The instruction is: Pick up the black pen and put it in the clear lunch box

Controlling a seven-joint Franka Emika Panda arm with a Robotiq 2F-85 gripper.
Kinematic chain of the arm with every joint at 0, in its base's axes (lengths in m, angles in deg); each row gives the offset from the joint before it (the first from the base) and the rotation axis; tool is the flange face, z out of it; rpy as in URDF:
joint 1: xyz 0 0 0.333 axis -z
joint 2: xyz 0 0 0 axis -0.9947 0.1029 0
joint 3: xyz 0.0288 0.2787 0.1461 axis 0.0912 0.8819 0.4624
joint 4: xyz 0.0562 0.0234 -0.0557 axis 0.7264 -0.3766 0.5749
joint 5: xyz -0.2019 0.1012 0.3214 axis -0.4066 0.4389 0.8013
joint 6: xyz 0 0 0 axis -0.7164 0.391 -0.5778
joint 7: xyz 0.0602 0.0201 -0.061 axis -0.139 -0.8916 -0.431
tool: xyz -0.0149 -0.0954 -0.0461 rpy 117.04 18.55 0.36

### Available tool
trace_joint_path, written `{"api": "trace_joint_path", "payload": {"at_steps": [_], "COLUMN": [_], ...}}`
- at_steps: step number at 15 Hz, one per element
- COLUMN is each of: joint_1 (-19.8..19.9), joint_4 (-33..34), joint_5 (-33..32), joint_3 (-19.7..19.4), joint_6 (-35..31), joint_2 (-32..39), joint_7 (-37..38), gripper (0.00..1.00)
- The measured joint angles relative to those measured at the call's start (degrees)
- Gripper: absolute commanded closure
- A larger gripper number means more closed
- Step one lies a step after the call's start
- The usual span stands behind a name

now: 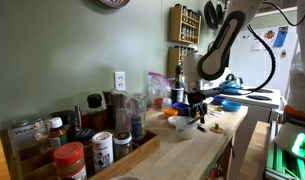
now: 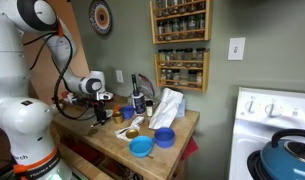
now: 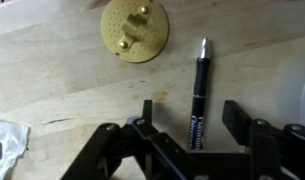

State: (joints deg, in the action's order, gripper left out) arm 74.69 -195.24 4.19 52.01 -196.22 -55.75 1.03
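The pincer [image 3: 190, 110] stands open astride the middle of the black pen [image 3: 202, 80], which lies flat on the bench [image 3: 52, 80] near the gold disc [image 3: 133, 28], not touching it. Gripping near the middle should keep the slim pen balanced. I count one pen and one disc.

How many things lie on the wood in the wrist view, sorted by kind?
Black pen: 1
Gold round disc: 1
Crumpled pale thing, cut off at the lower left edge: 1
Pale object, cut off at the right edge: 1
Total: 4
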Motion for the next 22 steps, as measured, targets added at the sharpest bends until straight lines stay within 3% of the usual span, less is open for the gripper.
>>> {"api": "trace_joint_path", "payload": {"at_steps": [6,14,18,22], "joint_1": [-1.3,-1.6,-1.6,-2.4], "joint_4": [1.0,1.0,0.4,-0.6], "joint_5": [0.1,-1.6,-4.5,1.1], "joint_3": [-0.1,-2.2,-2.9,-0.4], "joint_6": [-0.4,1.9,5.6,5.6], "joint_2": [0.4,-0.9,-7.5,-15.6], "joint_7": [0.0,1.3,3.1,2.9], "gripper": [0.98,0.97,0.97,0.97]}}
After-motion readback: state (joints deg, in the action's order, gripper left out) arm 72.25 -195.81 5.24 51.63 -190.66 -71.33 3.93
